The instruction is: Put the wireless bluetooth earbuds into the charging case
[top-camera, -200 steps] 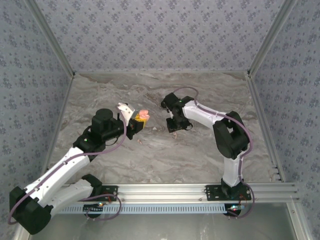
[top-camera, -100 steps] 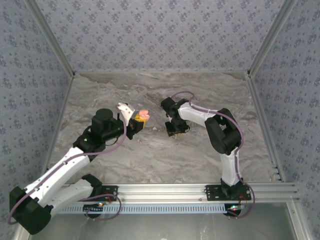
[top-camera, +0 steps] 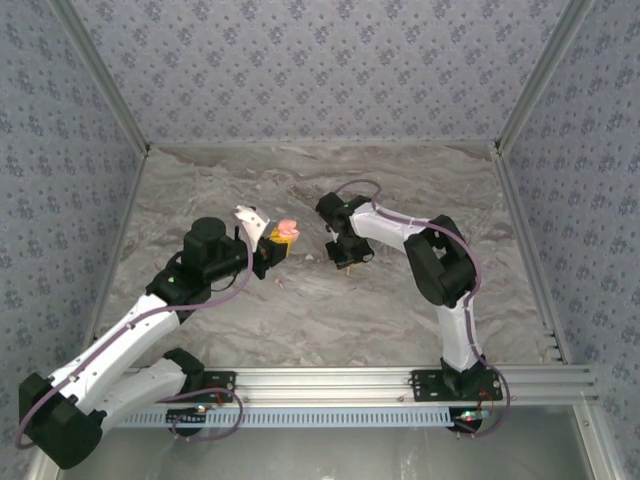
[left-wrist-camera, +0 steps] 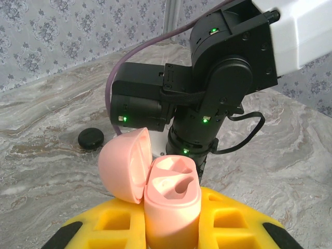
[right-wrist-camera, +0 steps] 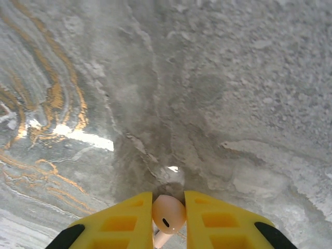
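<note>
**Earbud pinched at the fingertips, case held open beside it**

The right gripper (right-wrist-camera: 168, 208) is drawn narrow on a pink earbud (right-wrist-camera: 167, 215); in its wrist view the rounded head sits between the two yellow fingers (right-wrist-camera: 122, 222), touching both, with the stem trailing back toward the palm. The hold is at the very tips, probably so the bud can go down into a tight well without the fingers fouling the rim. Marbled table (right-wrist-camera: 233, 78) lies close beneath; whether the bud is touching it I cannot tell.

The left gripper (left-wrist-camera: 171, 231) is clamped on the charging case (left-wrist-camera: 174, 202), also pink, gripping its lower body and keeping it upright; that leaves the top free. The lid (left-wrist-camera: 123, 165) is hinged back to the left, and the moulded wells (left-wrist-camera: 174, 176) face upward with no bud seen in them. In the top view the case is held off the table and turned toward the right arm (top-camera: 400, 228), near it but not touching; the pose offers the opening to whatever that arm brings.

A black disc (left-wrist-camera: 92, 138) lies on the table behind the case, apart from it; it seems to play no part here.

By my reading the pick is being secured; the carry across and the seating are not yet done. The bud's stem must line up with its well, and so small a thing could twist or slip in a tip grip.
</note>
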Robot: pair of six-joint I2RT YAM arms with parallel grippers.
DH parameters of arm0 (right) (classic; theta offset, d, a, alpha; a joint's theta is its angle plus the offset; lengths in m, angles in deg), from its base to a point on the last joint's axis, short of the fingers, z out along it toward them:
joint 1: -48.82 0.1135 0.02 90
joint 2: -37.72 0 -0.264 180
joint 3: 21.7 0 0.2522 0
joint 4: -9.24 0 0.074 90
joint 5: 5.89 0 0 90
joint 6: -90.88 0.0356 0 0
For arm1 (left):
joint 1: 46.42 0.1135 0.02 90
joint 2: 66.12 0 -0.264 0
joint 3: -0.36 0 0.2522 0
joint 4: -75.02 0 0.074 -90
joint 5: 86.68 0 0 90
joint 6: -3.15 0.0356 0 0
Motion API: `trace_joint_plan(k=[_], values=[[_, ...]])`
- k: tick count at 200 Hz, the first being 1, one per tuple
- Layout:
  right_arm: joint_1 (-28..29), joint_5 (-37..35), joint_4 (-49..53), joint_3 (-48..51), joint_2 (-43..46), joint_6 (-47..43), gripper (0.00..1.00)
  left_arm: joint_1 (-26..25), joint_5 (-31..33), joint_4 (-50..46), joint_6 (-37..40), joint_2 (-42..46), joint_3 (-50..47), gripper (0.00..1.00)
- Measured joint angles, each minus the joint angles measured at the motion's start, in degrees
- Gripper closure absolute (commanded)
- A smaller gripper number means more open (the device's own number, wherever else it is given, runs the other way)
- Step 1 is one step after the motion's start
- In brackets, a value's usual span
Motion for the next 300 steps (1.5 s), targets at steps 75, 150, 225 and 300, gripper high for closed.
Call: trace_joint_plan(k=[75,150,225,300], values=[[1.1,-1.5,0.8,-2.1,-1.6,-3.5,0.58,0.0,0.0,0.0,0.0,0.0,0.0,0.83],[1.1,-1.2,-2.2,-0.9,-0.7,6.0,0.58,0.0,0.0,0.0,0.0,0.0,0.0,0.83],[1.1,-2.8,-2.5,-0.8,-0.2,14.8,0.59,0.0,0.0,0.0,0.0,0.0,0.0,0.83],[1.1,-3.0,-0.7,-1.4,-0.2,16.5,0.68,0.0,0.0,0.0,0.4,0.0,0.0,0.83]])
